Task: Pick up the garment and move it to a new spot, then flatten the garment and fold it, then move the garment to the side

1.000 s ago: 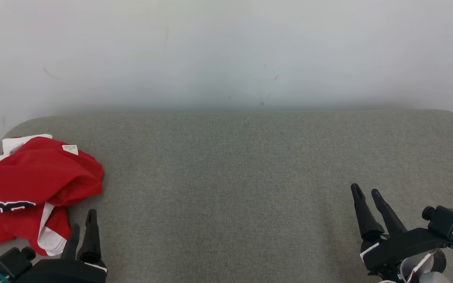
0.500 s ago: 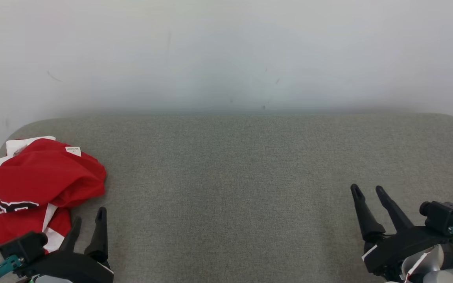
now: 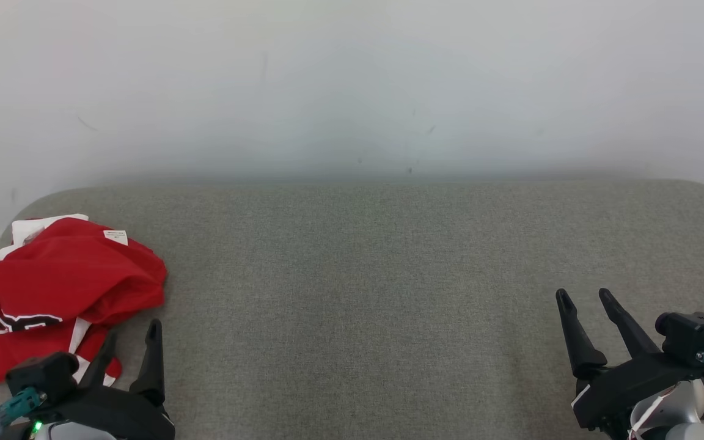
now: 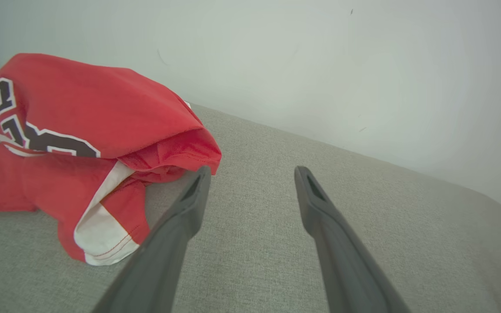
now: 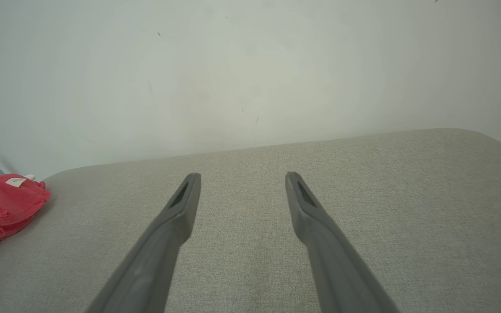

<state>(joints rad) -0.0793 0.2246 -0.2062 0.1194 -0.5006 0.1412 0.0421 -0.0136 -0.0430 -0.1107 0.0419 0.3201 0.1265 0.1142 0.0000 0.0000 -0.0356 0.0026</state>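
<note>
A crumpled red garment (image 3: 52, 293) with white trim and dark lettering lies bunched at the far left of the grey fabric table (image 3: 364, 293). In the left wrist view the garment (image 4: 81, 130) sits just left of the fingers. My left gripper (image 3: 132, 335) stands open at the lower left, right beside the garment's near edge, with nothing between its fingers. At the lower right my right gripper (image 3: 585, 296) is open and empty, far from the cloth. The right wrist view catches the garment (image 5: 2, 204) at its left edge, well away from the open right gripper (image 5: 242, 176).
A plain white wall (image 3: 352, 85) rises behind the table's far edge. The table's corners are rounded, and its left edge runs close past the garment.
My left gripper has risen a little and turned beside the garment. The right gripper has drifted slightly right. The camera has tilted a touch. The garment lies unchanged.
</note>
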